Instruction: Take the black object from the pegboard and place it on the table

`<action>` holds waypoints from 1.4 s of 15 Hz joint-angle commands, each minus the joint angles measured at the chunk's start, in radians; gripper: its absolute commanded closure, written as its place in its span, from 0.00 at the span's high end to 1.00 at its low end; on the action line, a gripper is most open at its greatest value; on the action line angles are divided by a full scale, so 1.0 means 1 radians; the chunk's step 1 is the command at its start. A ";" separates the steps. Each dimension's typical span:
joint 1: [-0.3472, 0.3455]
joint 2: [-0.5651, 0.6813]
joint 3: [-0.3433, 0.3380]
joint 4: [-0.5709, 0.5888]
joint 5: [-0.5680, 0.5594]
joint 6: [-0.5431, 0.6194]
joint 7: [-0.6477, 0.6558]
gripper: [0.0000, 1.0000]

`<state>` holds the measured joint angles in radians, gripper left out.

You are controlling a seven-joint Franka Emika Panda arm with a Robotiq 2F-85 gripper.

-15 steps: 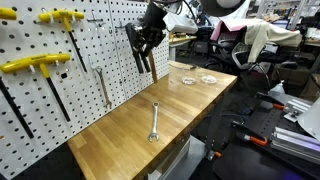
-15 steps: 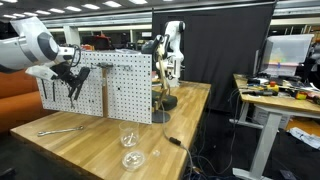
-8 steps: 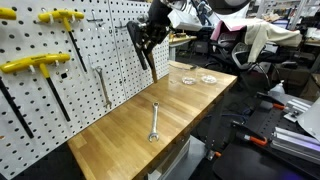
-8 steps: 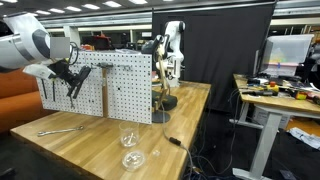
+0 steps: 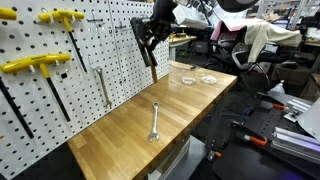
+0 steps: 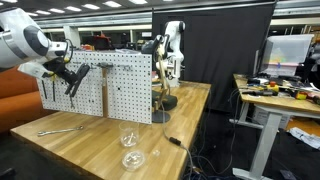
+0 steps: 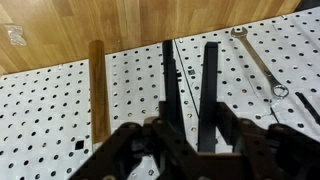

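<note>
Wrist view: fingers (image 7: 158,140) clamped on the black pliers, handles hanging against the pegboard (image 7: 50,120) above the back edge of the counter (image 5: 190,100).

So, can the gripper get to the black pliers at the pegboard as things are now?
Very likely yes. In the wrist view the gripper sits right at the black pliers, both handles between its jaws, with nothing in the way. The wooden hammer handle hangs apart, to one side.
</note>
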<state>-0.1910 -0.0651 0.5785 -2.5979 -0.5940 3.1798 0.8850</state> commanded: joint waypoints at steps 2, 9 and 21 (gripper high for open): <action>0.003 -0.050 -0.011 -0.040 0.020 0.014 0.033 0.25; 0.013 -0.007 -0.025 -0.132 0.082 -0.039 0.084 0.25; 0.010 0.318 -0.080 -0.123 0.380 -0.039 -0.019 0.25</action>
<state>-0.1237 0.1527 0.4613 -2.7609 -0.2503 3.1248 0.8779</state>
